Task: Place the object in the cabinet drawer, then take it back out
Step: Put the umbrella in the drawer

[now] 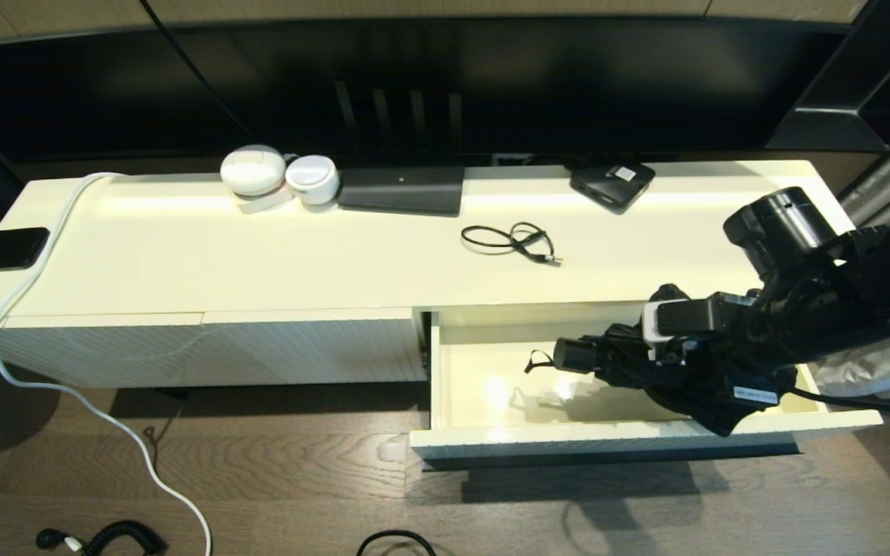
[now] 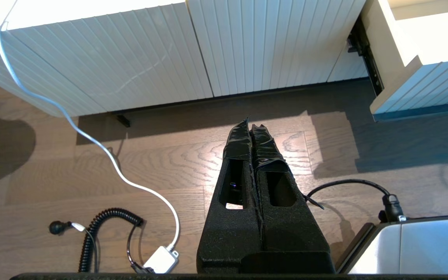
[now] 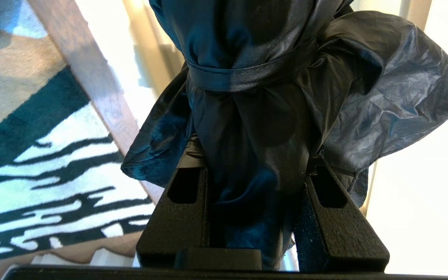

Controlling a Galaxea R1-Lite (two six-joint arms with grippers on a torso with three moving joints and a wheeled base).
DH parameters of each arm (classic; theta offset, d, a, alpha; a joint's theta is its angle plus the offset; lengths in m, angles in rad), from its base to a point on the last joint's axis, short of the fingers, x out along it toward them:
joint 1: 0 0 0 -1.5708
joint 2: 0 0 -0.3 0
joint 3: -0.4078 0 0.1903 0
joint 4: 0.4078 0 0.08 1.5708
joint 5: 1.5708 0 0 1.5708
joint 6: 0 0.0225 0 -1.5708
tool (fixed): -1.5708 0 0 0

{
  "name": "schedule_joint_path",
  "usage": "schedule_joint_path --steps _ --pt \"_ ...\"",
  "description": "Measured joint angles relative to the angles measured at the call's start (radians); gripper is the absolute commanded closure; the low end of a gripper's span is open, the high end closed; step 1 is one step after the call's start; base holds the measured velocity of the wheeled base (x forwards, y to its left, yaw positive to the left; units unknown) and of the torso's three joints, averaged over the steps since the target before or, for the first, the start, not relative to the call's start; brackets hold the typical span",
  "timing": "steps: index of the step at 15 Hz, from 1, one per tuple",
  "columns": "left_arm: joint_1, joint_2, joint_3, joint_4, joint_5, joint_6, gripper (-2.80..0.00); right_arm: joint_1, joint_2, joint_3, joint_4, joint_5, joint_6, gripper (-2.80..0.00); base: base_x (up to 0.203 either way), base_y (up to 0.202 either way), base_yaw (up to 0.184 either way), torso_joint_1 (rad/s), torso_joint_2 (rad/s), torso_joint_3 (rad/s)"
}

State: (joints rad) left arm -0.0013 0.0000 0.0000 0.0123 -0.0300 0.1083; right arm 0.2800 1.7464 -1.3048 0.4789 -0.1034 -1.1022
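- Black nylon is filling the right wrist view: a folded umbrella point(image 3: 255, 97), bound by its strap, is sitting between the two fingers point(image 3: 177, 217) of the right gripper point(image 1: 665, 359), which are clamped on its bunched canopy.
- Toward the lower right of the head view, that gripper is holding the umbrella over the open cabinet drawer point(image 1: 476, 428), handle end pointing to the frame's left, with its shadow lying on the cream floor beneath. It looks held just above the floor rather than resting on it, though contact cannot be settled from these views.
- Loose fabric is flaring out on both sides of the fingers; the grip is on soft cloth, so the bundle could slip or rotate if the arm swings quickly.
- The canopy end at the lower right is overhanging the drawer's front rim. Lowering or releasing there could leave it propped on the rim, or catch a fold of cloth on the edge.
- The wrist loop point(image 1: 536, 361) at the handle is dangling and could snag on a drawer wall.
- Pushing down too hard could shove the drawer on its rails.
- The left gripper point(image 2: 252, 134) is parked low over the wooden floor point(image 2: 161, 163) in front of the ribbed panel point(image 2: 130, 58), fingers pressed together and holding nothing.
- A black cable point(image 1: 513, 241) on the cabinet top point(image 1: 259, 255) is lying well clear of the work.
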Motion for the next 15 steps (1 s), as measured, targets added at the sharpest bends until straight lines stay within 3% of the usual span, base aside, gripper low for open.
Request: schedule_joint_path --steps 15 --pt "0.0 0.0 0.0 0.0 0.0 0.0 0.0 0.016 0.245 -0.151 -0.068 -0.002 -0.009 0.0 0.0 0.0 0.0 0.0 0.0 0.0"
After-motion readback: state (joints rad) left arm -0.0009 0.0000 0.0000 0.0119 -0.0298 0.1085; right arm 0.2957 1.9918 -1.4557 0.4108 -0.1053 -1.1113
